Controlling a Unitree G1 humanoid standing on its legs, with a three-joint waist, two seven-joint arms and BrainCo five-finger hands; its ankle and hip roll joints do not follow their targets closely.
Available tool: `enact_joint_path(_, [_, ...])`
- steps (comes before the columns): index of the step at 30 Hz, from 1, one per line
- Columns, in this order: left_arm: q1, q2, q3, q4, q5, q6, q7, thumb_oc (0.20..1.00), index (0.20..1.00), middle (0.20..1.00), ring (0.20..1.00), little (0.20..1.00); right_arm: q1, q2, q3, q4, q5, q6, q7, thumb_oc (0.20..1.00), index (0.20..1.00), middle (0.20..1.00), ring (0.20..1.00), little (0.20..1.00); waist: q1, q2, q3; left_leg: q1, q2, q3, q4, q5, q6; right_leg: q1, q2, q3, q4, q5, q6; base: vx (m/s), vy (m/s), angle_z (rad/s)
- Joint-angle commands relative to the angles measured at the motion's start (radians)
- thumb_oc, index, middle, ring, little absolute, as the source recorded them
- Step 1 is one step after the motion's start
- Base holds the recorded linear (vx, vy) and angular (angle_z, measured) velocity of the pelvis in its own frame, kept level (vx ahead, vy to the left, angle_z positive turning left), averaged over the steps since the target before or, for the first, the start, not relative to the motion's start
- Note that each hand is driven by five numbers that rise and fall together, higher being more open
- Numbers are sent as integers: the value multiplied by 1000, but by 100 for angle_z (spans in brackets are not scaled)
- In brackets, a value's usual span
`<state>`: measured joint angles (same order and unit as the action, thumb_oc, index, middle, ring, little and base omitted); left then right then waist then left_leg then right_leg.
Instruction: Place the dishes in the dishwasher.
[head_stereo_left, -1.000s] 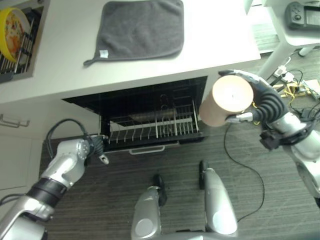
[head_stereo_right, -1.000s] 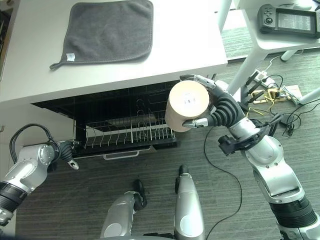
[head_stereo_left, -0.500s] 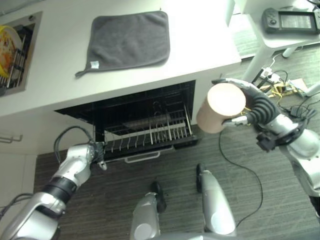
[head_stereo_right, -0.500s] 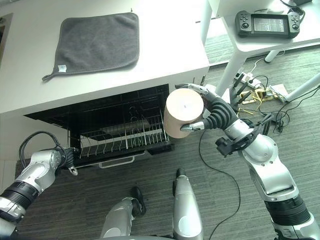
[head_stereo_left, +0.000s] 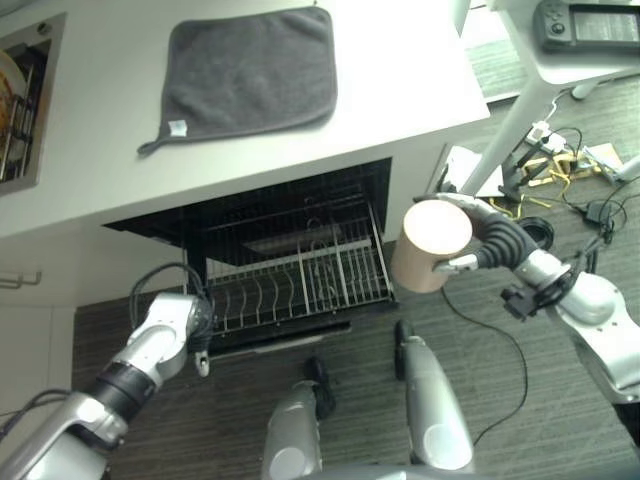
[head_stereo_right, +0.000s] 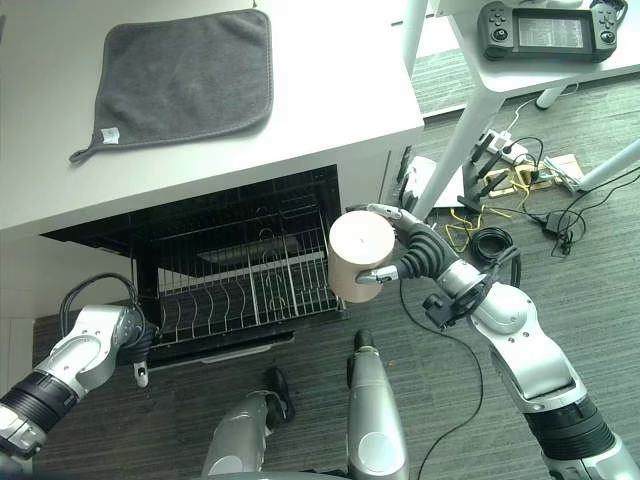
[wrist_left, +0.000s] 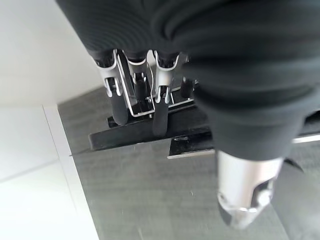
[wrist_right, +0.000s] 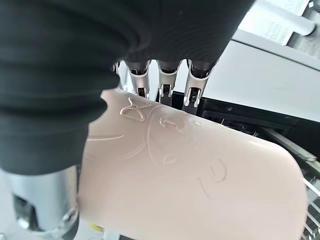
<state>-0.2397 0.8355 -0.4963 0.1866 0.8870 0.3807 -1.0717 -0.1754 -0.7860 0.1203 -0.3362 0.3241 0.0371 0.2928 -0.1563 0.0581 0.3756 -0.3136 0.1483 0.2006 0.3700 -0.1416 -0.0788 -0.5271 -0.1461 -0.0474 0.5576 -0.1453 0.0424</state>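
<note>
A pale beige cup (head_stereo_left: 432, 245) is held with its round end up in front of the counter's right end, my right hand (head_stereo_left: 497, 243) shut round it; the right wrist view shows the cup (wrist_right: 190, 175) lying against the fingers (wrist_right: 165, 82). The dishwasher's wire rack (head_stereo_left: 300, 285) stands pulled out from under the counter, its tines bare. The cup hangs just past the rack's right front corner. My left hand (head_stereo_left: 196, 322) is at the rack's left front corner, and its fingers (wrist_left: 134, 95) hook over the rack's front rim (wrist_left: 150, 132).
A grey cloth (head_stereo_left: 250, 70) lies on the white counter (head_stereo_left: 400, 90). A sink with a drying rack (head_stereo_left: 15, 100) is at the far left. A white table with a controller (head_stereo_left: 590, 20) stands at the right, with cables (head_stereo_left: 560, 160) on the floor beneath.
The rack has slid further out from under the counter, with my left hand on its corner. My right hand has lowered the cup towards the rack's right side. The camera has shifted.
</note>
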Motion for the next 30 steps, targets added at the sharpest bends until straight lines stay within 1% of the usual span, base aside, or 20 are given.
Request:
enact_joint_path(1, [371, -68, -90, 11, -106, -46, -199, 1000, 1000, 1000, 1000, 1000, -66, 22, -3, -36, 8, -40, -23, 200, 200, 200, 200, 200, 59, -70, 68, -59, 56, -98, 104, -85, -8, 126, -96, -4, -95, -41, 100, 13, -16, 5])
enact_joint_path(5, [364, -86, -119, 44, -159, -30, -141, 1000, 1000, 1000, 1000, 1000, -124, 45, 55, 46, -23, -39, -43, 200, 200, 200, 200, 200, 89, -58, 65, -70, 46, -114, 99, -79, -5, 121, -104, -17, -94, -42, 97, 16, -9, 12])
enact_joint_path(6, [366, -90, -121, 54, -207, -12, -113, 1000, 1000, 1000, 1000, 1000, -160, 52, 82, 93, -30, -34, -54, 200, 200, 200, 200, 200, 104, -51, 64, -77, 42, -122, 101, -77, -4, 117, -108, -22, -89, -45, 95, 25, 2, 6])
enact_joint_path(7, [365, -92, -121, 59, -214, -9, -101, 1000, 1000, 1000, 1000, 1000, -166, 54, 87, 102, -32, -34, -55, 200, 200, 200, 200, 200, 106, -50, 64, -79, 41, -123, 101, -77, -4, 116, -109, -23, -88, -45, 95, 31, 7, 2])
enact_joint_path(9, [361, -90, -120, 79, -246, -2, -44, 1000, 1000, 1000, 1000, 1000, -199, 66, 107, 150, -19, -30, -62, 200, 200, 200, 200, 200, 117, -45, 60, -84, 40, -130, 103, -74, -6, 113, -112, -28, -84, -46, 93, 21, 4, 3])
enact_joint_path(11, [346, -77, -108, 108, -321, -2, 76, 1000, 1000, 1000, 1000, 1000, -238, 79, 131, 205, -28, -22, -67, 200, 200, 200, 200, 200, 130, -39, 61, -84, 38, -138, 108, -77, -7, 113, -117, -35, -75, -54, 93, 38, 18, 8])
enact_joint_path(12, [316, -55, -91, 130, -435, -11, 186, 1000, 1000, 1000, 1000, 1000, -281, 89, 157, 244, -24, 3, -78, 200, 200, 200, 200, 200, 138, -35, 60, -89, 36, -145, 110, -73, -6, 106, -120, -37, -66, -55, 92, 38, 66, 17])
enact_joint_path(13, [276, -38, -45, 131, -621, -33, 321, 1000, 1000, 1000, 1000, 1000, -307, 104, 187, 284, -39, 28, -96, 200, 200, 200, 200, 200, 150, -26, 56, -93, 32, -149, 107, -66, -2, 99, -125, -41, -59, -54, 90, 40, 79, 19])
enact_joint_path(14, [254, -25, -21, 109, -702, -31, 365, 1000, 1000, 1000, 1000, 1000, -313, 109, 199, 300, -53, 34, -106, 200, 200, 200, 200, 200, 154, -23, 53, -96, 29, -152, 107, -63, -1, 95, -129, -44, -55, -54, 89, 45, 98, 32])
enact_joint_path(15, [198, -18, 71, 32, -872, -51, 480, 1000, 1000, 1000, 1000, 1000, -313, 125, 213, 335, -79, 47, -131, 200, 200, 200, 200, 200, 171, -12, 50, -101, 20, -159, 103, -56, 4, 87, -140, -51, -46, -52, 86, 29, 58, 30])
enact_joint_path(16, [175, -3, 119, -31, -958, -48, 527, 1000, 1000, 1000, 1000, 1000, -309, 130, 213, 353, -87, 46, -143, 200, 200, 200, 200, 200, 180, -8, 46, -107, 15, -164, 99, -50, 4, 79, -145, -55, -44, -46, 85, 23, 21, 43])
enact_joint_path(17, [132, -11, 242, -167, -1115, -43, 601, 1000, 1000, 1000, 1000, 1000, -289, 144, 198, 378, -100, 50, -170, 200, 200, 200, 200, 200, 203, -3, 51, -111, 1, -176, 100, -48, 7, 74, -158, -64, -32, -47, 84, 3, -61, 57])
enact_joint_path(18, [131, -3, 334, -268, -1276, -122, 718, 1000, 1000, 1000, 1000, 1000, -274, 160, 179, 439, -110, 17, -187, 200, 200, 200, 200, 200, 229, -1, 52, -121, -11, -186, 97, -40, 5, 70, -171, -81, -26, -44, 80, 1, -69, 69])
enact_joint_path(19, [131, -11, 350, -279, -1278, -121, 716, 1000, 1000, 1000, 1000, 1000, -273, 164, 175, 448, -113, 14, -188, 200, 200, 200, 200, 200, 233, -1, 52, -122, -12, -188, 95, -38, 5, 70, -172, -83, -26, -43, 80, -2, -93, 61])
enact_joint_path(20, [139, -38, 419, -328, -1335, -189, 759, 1000, 1000, 1000, 1000, 1000, -274, 185, 157, 499, -124, -3, -197, 200, 200, 200, 200, 200, 255, 0, 57, -123, -24, -198, 92, -35, 7, 73, -181, -100, -20, -46, 77, 0, -75, 39])
enact_joint_path(22, [142, -74, 483, -371, -1390, -270, 801, 1000, 1000, 1000, 1000, 1000, -292, 213, 145, 559, -134, -11, -219, 200, 200, 200, 200, 200, 285, 0, 67, -127, -37, -210, 95, -37, 7, 73, -193, -119, -3, -57, 71, -6, -89, 28])
enact_joint_path(23, [144, -103, 513, -385, -1403, -322, 822, 1000, 1000, 1000, 1000, 1000, -310, 224, 140, 583, -135, 0, -229, 200, 200, 200, 200, 200, 302, 0, 71, -130, -45, -217, 95, -36, 8, 73, -196, -131, 5, -62, 64, -11, -61, 29])
enact_joint_path(25, [146, -129, 533, -395, -1442, -360, 835, 1000, 1000, 1000, 1000, 1000, -332, 231, 143, 602, -135, 17, -240, 200, 200, 200, 200, 200, 315, 0, 75, -133, -52, -222, 92, -35, 10, 71, -198, -141, 12, -67, 58, -19, -29, 28])
enact_joint_path(28, [153, -208, 560, -422, -1467, -462, 884, 1000, 1000, 1000, 1000, 1000, -369, 255, 146, 673, -134, 40, -282, 200, 200, 200, 200, 200, 340, 5, 86, -140, -71, -232, 86, -29, 21, 63, -196, -154, 33, -80, 39, -24, 4, 12])
enact_joint_path(30, [154, -226, 565, -437, -1484, -469, 894, 1000, 1000, 1000, 1000, 1000, -373, 255, 140, 698, -129, 42, -292, 200, 200, 200, 200, 200, 344, 6, 88, -143, -75, -234, 84, -27, 24, 59, -193, -155, 38, -83, 35, -12, 15, 5])
